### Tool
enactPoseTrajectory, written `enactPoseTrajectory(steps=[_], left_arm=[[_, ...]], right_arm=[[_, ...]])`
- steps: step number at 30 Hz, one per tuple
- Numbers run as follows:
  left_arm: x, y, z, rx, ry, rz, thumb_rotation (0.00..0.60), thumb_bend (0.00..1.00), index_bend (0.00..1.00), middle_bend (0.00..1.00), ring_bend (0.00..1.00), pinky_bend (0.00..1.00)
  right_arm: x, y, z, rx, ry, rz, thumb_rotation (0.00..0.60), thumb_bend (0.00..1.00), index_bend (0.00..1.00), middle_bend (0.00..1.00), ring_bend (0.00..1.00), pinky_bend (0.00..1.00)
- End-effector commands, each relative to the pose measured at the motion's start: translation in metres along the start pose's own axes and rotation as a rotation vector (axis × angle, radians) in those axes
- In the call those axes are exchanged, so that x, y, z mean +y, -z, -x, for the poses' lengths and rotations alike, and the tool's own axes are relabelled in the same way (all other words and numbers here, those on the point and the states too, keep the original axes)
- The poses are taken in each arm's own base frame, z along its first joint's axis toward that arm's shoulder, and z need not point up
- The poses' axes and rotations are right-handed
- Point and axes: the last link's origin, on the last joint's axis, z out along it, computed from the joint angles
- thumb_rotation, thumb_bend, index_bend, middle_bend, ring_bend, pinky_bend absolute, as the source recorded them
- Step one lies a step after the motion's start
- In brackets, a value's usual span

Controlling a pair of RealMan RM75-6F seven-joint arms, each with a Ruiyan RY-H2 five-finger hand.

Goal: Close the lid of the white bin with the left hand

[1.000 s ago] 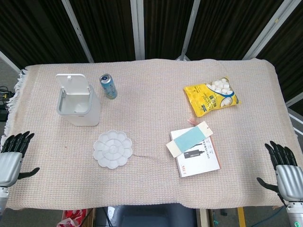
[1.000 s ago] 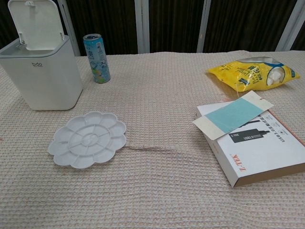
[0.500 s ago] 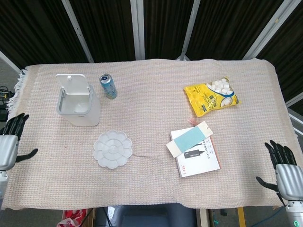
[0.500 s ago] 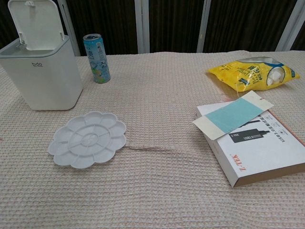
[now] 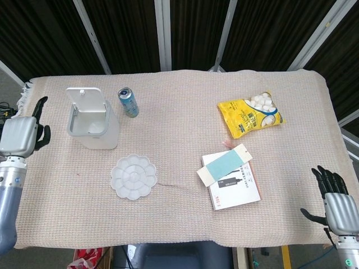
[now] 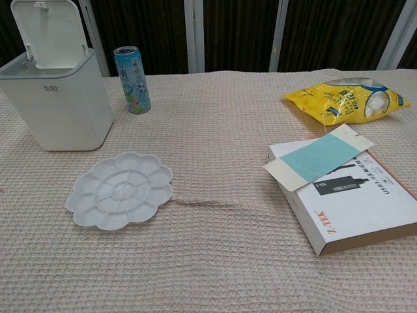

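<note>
The white bin (image 5: pixel 101 131) (image 6: pixel 65 104) stands at the table's far left with its lid (image 5: pixel 85 100) (image 6: pixel 49 31) swung up and back, the inside showing. My left hand (image 5: pixel 21 134) hovers at the table's left edge, level with the bin and about a hand's width to its left, fingers partly curled and holding nothing. My right hand (image 5: pixel 336 202) is at the near right corner, fingers apart, empty. Neither hand shows in the chest view.
A blue drink can (image 5: pixel 128 102) (image 6: pixel 132 79) stands just right of the bin. A white flower-shaped palette (image 5: pixel 133 176) (image 6: pixel 120 190) lies in front of it. A white USB device box with a teal card (image 5: pixel 231 176) (image 6: pixel 342 189) and a yellow snack bag (image 5: pixel 249 115) (image 6: pixel 348 98) lie on the right.
My left hand has moved from the near left corner up along the table's left edge to beside the bin. The right hand has barely shifted. The lid stays up.
</note>
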Motion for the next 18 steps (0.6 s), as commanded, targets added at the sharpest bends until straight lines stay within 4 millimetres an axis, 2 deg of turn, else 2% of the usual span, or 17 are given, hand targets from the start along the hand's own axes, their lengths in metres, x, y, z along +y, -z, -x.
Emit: enactPoseTrajectory(steps=[1, 8, 13, 16, 18], left_arm=[[0.033, -0.039, -0.016, -0.088, 0.02, 0.012, 0.6, 0.64, 0.0, 0.96, 0.87, 0.98], [0.058, -0.067, -0.02, -0.145, 0.023, -0.01, 0.6, 0.67, 0.0, 0.98, 0.88, 0.99], [0.072, -0.08, -0.021, -0.142, 0.008, -0.011, 0.6, 0.68, 0.01, 0.98, 0.88, 0.99], [0.078, -0.086, -0.02, -0.147, 0.003, -0.024, 0.6, 0.69, 0.04, 0.99, 0.89, 0.99], [0.081, -0.089, -0.018, -0.155, 0.005, -0.034, 0.6, 0.69, 0.11, 1.0, 0.89, 0.99]], right_arm=[[0.0, -0.001, 0.0, -0.002, -0.003, 0.003, 0.6, 0.15, 0.0, 0.0, 0.0, 0.0], [0.001, -0.001, 0.001, -0.01, -0.016, 0.012, 0.6, 0.15, 0.0, 0.0, 0.0, 0.0], [0.003, -0.001, -0.001, -0.009, -0.027, 0.023, 0.6, 0.15, 0.0, 0.0, 0.0, 0.0], [0.004, -0.001, -0.002, -0.006, -0.033, 0.027, 0.6, 0.15, 0.0, 0.0, 0.0, 0.0], [0.004, -0.001, -0.003, -0.006, -0.035, 0.029, 0.6, 0.15, 0.0, 0.0, 0.0, 0.0]])
